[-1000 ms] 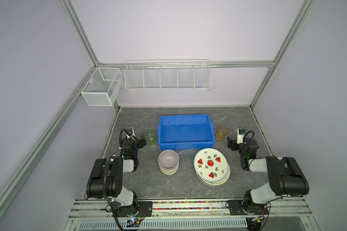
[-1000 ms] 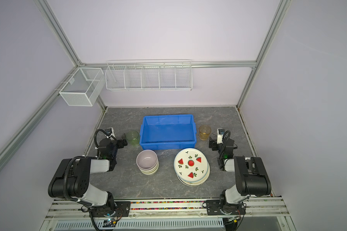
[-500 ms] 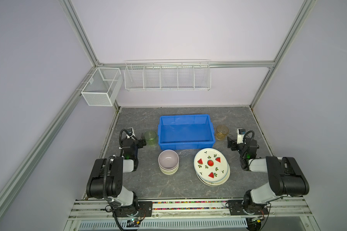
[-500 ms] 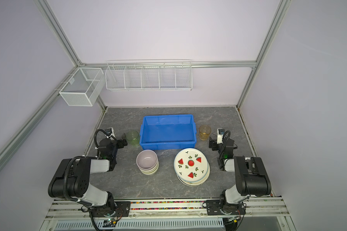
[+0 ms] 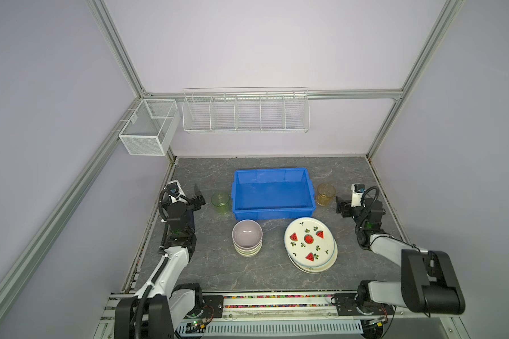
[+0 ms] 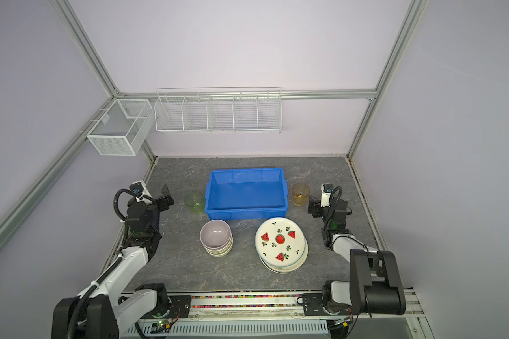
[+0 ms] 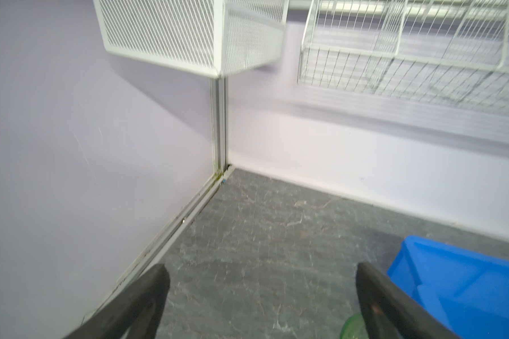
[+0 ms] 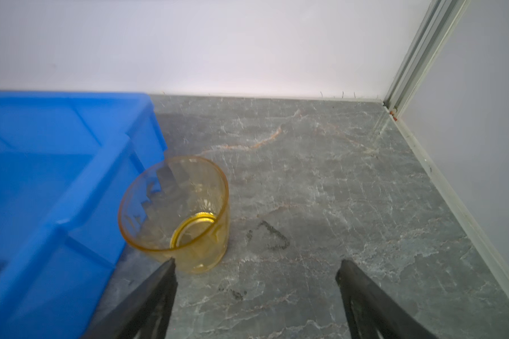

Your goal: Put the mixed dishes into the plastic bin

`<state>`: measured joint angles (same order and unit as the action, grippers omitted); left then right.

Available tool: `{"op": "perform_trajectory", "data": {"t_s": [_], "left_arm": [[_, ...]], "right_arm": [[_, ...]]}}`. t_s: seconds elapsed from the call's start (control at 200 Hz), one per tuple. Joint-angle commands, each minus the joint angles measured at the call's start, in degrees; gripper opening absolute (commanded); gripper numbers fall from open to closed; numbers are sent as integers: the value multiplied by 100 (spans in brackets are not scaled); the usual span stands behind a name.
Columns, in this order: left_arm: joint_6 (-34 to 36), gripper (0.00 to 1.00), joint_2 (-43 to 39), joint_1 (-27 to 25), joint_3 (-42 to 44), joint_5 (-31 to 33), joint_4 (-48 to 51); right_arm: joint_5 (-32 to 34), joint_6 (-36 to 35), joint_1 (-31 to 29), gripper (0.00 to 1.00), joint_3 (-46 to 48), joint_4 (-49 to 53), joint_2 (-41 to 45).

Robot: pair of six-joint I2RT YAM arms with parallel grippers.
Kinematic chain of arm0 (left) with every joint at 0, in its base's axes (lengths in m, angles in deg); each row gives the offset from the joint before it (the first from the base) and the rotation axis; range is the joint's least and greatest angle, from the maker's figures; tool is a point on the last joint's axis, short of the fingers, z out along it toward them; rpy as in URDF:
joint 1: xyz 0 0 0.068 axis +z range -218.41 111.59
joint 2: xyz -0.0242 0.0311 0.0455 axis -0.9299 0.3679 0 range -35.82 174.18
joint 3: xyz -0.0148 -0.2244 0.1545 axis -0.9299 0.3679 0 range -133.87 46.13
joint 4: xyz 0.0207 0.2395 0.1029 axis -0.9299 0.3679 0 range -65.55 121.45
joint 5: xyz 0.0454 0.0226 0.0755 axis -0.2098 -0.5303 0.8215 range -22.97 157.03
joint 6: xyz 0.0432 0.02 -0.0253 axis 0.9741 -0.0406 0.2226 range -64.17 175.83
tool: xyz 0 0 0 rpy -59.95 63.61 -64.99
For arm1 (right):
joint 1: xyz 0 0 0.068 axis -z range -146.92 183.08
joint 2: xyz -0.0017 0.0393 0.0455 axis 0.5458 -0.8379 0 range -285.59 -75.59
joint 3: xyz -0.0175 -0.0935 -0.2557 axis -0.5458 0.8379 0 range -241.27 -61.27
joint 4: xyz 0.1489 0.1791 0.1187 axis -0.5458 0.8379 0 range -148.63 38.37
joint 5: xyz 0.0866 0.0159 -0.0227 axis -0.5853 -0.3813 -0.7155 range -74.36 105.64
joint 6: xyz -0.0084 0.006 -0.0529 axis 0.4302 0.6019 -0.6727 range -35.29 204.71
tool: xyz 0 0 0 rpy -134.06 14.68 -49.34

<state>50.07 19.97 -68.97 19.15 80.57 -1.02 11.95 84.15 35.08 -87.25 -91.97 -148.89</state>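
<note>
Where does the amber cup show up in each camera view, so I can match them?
In a top view: amber cup just right of the blue bin.
In a top view: likewise just right of the bin.
Left wrist: not in it.
Right wrist: upright, close beside the bin's outer wall.
Shared landmark: the blue bin, in all four.

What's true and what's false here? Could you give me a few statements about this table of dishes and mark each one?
1. The blue bin has nothing in it. True.
2. The amber cup stands inside the bin. False: it stands on the table, just outside the bin's side wall.
3. The watermelon plate tops a stack of plates. True.
4. The left fingers hold the green cup. False: they are open and empty; the cup stands alone beside the bin.
5. The lilac bowl sits on top of other bowls. True.
</note>
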Motion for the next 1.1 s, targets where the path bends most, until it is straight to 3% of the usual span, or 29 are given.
{"op": "perform_trajectory", "data": {"t_s": [0.0, 0.13, 0.285, 0.495, 0.615, 0.82, 0.87, 0.955, 1.095], "left_arm": [[-559, 99, -495, -15, -367, 206, 1511], [-1335, 99, -857, -15, -886, 556, 2652], [-1652, 99, -904, -15, -1626, 638, 3967], [-1711, 99, -819, -15, -2060, -368, 4457], [-1556, 99, -611, -15, -2309, -952, 4621], [-1669, 99, -311, -15, -2793, -1958, 4899], [-1822, 99, -223, -35, -2962, -2040, 5094], [-1756, 99, -92, -318, -3352, -2080, 5563], [-1784, 99, 52, -1239, -3867, -2186, 5902]], "right_arm": [[-244, 335, -8, 88, -238, 1211, 655], [-252, 492, -14, 88, -523, 2223, 1460], [-450, 495, -17, 88, -1049, 3421, 2091], [-781, 761, -16, 88, -1375, 4116, 2601], [-455, 1209, -23, 88, -1888, 5092, 2303], [-815, 1358, -18, 88, -2080, 5536, 1959], [-1175, 1234, -19, 88, -2161, 5766, 1887], [-1697, 1143, -17, 88, -2261, 6090, 1726], [-2228, 1318, -42, 88, -2180, 6348, 1561]]}}
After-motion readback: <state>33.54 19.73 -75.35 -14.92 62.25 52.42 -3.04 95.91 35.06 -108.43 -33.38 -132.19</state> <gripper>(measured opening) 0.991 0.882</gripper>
